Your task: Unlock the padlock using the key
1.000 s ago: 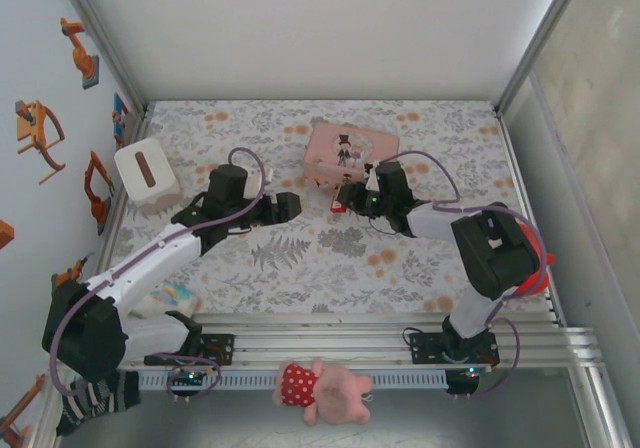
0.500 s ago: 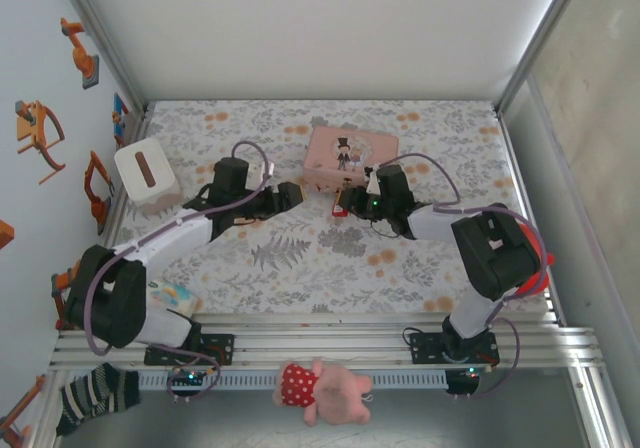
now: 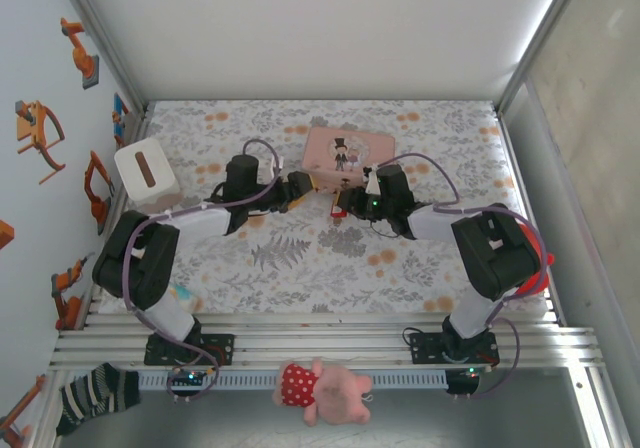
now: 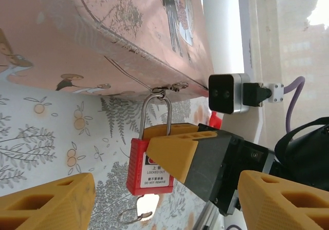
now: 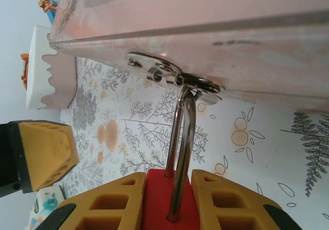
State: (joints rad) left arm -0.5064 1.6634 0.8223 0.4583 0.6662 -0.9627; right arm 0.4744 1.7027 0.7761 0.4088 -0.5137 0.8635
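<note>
Table [image 3: 330,268]: I saw a floral-print surface, grey leaves with orange blooms.
Pink box [image 3: 340,155]: it sat at the far middle.
White tissue box [image 3: 147,174]: it stood far left, near the wall.

The top camera looked steeply down from above and behind the arm bases, far enough off to take in the whole table [image 3: 300,258]. Both wrist cameras sat low, very near and rolled sideways. They faced the box [image 4: 77,35] front from opposite sides and shared its hasp [image 5: 175,78] and the padlock [image 4: 150,171].
</note>
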